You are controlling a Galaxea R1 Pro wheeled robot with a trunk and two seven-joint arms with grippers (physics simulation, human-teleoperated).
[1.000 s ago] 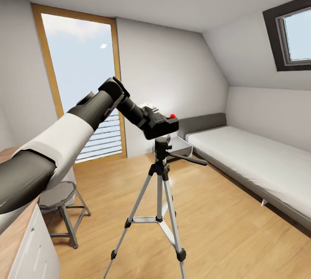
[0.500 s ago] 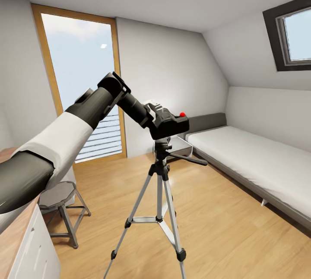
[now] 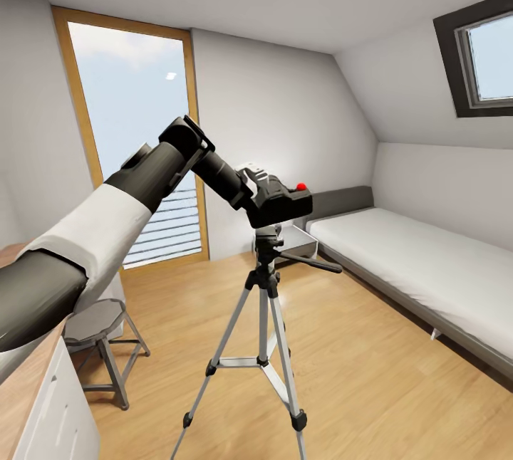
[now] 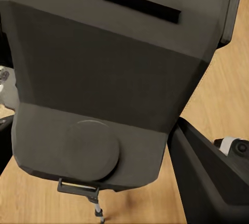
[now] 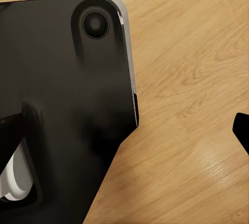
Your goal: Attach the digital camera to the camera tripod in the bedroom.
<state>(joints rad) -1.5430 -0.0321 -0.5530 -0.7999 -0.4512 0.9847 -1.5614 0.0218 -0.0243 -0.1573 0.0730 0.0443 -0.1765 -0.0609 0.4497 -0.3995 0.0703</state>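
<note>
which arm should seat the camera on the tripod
Left. Its gripper already holds the camera just above the tripod head, so probably only a short lowering remains. The right wrist view looks down at bare floor.

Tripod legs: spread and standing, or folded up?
Spread and standing. The camera tripod has its three silver legs splayed, feet on the wood floor, with the digital camera right above its head.

A black camera (image 3: pixel 280 205) with a red button (image 3: pixel 301 186) is seen; silver legs mark the tripod (image 3: pixel 263 317); the floor (image 3: pixel 356 374) is light wood.
</note>
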